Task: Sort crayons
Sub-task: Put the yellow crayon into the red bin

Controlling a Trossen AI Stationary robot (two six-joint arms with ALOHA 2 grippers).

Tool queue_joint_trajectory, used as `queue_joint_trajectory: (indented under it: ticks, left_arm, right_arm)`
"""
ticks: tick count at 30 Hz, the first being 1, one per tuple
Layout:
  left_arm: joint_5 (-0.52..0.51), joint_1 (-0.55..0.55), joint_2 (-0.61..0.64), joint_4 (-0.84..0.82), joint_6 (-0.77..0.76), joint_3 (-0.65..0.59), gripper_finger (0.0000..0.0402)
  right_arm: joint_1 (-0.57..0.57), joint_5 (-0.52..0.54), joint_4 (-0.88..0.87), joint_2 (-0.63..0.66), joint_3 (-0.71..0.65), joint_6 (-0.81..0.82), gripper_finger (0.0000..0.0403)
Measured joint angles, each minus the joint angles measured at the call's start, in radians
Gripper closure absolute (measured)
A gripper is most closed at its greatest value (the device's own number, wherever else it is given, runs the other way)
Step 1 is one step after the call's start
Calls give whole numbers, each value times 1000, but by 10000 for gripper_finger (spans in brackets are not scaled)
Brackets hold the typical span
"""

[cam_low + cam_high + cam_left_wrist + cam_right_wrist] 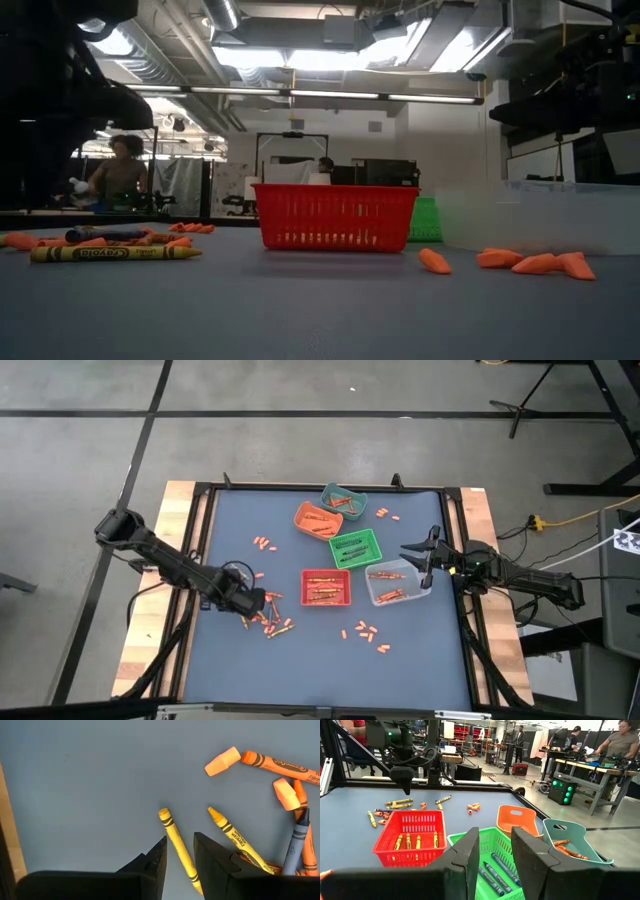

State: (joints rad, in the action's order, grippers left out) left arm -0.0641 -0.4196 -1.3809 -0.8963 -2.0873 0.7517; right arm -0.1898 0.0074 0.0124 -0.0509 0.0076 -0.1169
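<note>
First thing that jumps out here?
The cluster of bins mid-table: red bin, green bin, orange, teal and clear. Then loose crayons scattered on the blue mat, thickest under the left gripper, open astride a yellow crayon.

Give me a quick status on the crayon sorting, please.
Left gripper open, low over a yellow crayon, nothing held. Right gripper open, empty, hovering by the green bin. Loose crayons remain on the mat. Nothing blocking.

Red bin (335, 216) amid scattered crayons (114, 253)
</note>
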Motion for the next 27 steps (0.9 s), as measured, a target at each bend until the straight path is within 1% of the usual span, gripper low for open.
queue_joint_trajectory:
  ticks: [5,11,15,21,24,27]
  left_arm:
    - [-2,-18,-38,8,-19,0,321]
    - [-2,-23,-119,82,-25,0,321]
    - [-4,-25,-150,93,-24,5,321]
    - [4,-29,-153,91,-21,4,321]
    - [43,-29,-154,98,21,-2,321]
    - [69,-29,-156,98,26,-1,321]
  right_arm:
    - [0,0,0,0,0,0,290]
    - [0,0,0,0,0,0,290]
    - [0,0,0,0,0,0,290]
    - [0,0,0,0,0,0,290]
    - [0,0,0,0,0,0,290]
    - [0,0,0,0,0,0,290]
